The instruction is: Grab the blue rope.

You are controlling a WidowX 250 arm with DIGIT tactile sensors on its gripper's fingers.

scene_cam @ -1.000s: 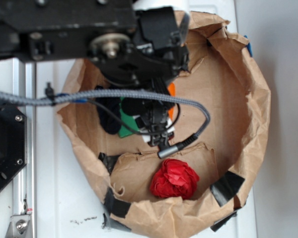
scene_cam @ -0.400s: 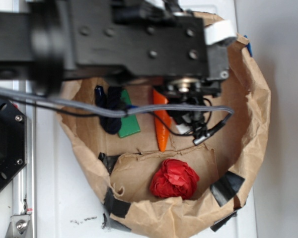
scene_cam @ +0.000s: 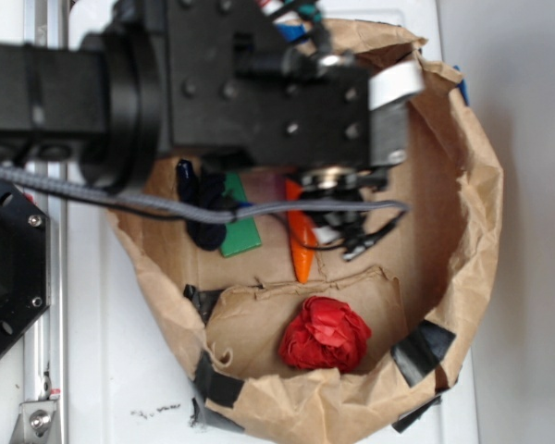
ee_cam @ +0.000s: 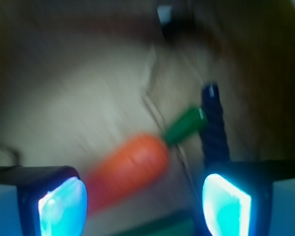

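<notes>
The blue rope is a dark navy twisted cord lying bent at the left inside the paper bag, partly hidden under the arm. In the blurred wrist view the blue rope runs up from behind my right fingertip. My gripper is open with nothing held. An orange carrot lies below the gap between the fingers. In the exterior view my gripper hangs just right of the carrot, well right of the rope.
A flat green wedge block lies between rope and carrot. A red crumpled ball sits on a raised paper flap at the front. The brown paper bag's wall rings everything. A grey cable crosses above the rope.
The arm moved down and slightly right, from over the green block and carrot to beyond the carrot. In the last half second it drifted slightly back left. Nothing was grasped.
</notes>
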